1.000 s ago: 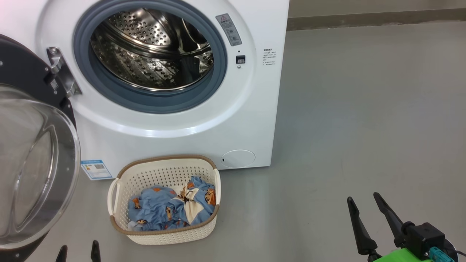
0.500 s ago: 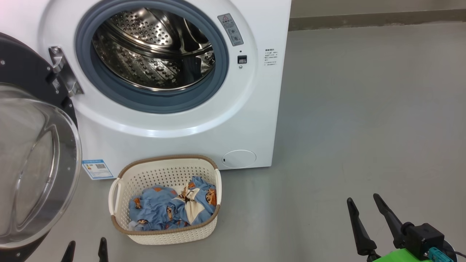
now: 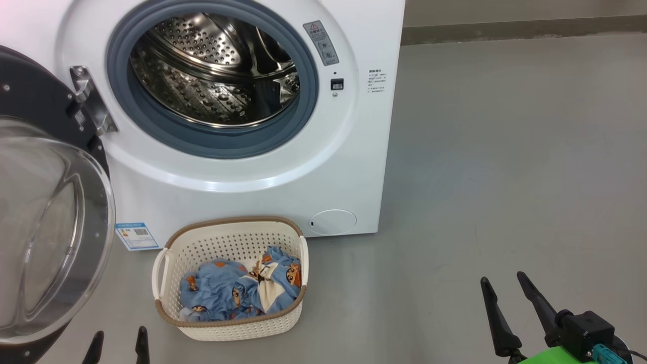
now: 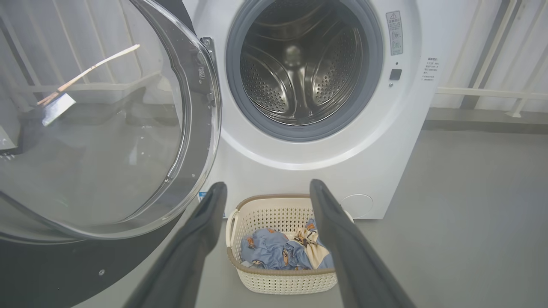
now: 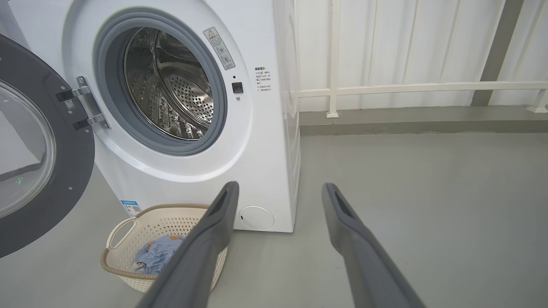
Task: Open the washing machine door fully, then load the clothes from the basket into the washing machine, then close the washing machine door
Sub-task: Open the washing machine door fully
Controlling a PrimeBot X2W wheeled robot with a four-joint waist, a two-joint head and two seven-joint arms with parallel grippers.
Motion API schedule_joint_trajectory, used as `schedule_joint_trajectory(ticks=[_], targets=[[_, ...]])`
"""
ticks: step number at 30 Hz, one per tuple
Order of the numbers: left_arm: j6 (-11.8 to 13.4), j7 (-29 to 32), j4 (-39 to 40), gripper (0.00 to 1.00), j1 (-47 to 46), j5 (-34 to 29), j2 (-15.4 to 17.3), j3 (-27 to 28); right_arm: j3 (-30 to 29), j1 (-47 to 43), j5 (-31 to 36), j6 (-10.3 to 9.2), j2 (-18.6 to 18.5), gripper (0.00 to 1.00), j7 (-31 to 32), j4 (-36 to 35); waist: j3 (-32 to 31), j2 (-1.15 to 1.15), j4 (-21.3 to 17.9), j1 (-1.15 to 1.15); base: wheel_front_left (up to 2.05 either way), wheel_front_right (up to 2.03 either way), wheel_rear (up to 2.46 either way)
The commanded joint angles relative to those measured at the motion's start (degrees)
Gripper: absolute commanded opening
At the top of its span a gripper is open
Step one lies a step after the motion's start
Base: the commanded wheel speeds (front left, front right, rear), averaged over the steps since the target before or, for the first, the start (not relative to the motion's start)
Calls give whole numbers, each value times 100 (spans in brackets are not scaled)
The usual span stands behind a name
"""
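Access to the washing machine [image 3: 252, 187] is open for you. The washing machine door [image 3: 30, 91] is swung out at the machine's left side on its metal hinge [image 3: 91, 106], and its black rim and clear glass bowl [image 3: 45, 237] face you. Inside the grey gasket [image 3: 212, 146] you can see the perforated steel drum [image 3: 212, 76].

The basket [image 3: 227, 247] stands on the grey floor [image 3: 505, 177] just in front of the washing machine, below the drum opening. It sits between the blue label sticker [image 3: 134, 236] and the round filter cap [image 3: 332, 221] on the machine's lower front. The clothes [image 3: 222, 293] lie crumpled in the bottom of the basket, below its brown rim. They are light blue with a cream patch and small orange-brown prints.

Your left gripper [image 3: 120, 332] hovers in front of the washing machine, on the door's side of the basket and apart from it. Its fingers are spread wide with nothing between them, and in the left wrist view you see the basket beyond the gap. Your right gripper [image 3: 502, 277] hangs well off toward the machine's right side, over bare floor. Its fingers are also parted and empty. Neither gripper touches the door, the basket or the clothes.
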State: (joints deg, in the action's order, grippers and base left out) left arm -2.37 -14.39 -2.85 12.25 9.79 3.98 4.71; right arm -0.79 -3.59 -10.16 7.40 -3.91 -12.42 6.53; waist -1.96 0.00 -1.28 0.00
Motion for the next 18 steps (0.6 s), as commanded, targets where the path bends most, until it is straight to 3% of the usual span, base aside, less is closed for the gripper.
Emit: schedule_joint_trajectory(ticks=[1, 18], targets=[[-40, -61, 124, 100, -313, -90, 59, 201, 121, 79, 58, 9, -31, 100, -17, -115, -4, 0, 1, 0, 0, 0, 0], [-72, -61, 57, 100, -372, -104, 47, 256, 90, 89, 57, 9, -13, 100, -54, -45, -1, 0, 42, 0, 0, 0, 0]])
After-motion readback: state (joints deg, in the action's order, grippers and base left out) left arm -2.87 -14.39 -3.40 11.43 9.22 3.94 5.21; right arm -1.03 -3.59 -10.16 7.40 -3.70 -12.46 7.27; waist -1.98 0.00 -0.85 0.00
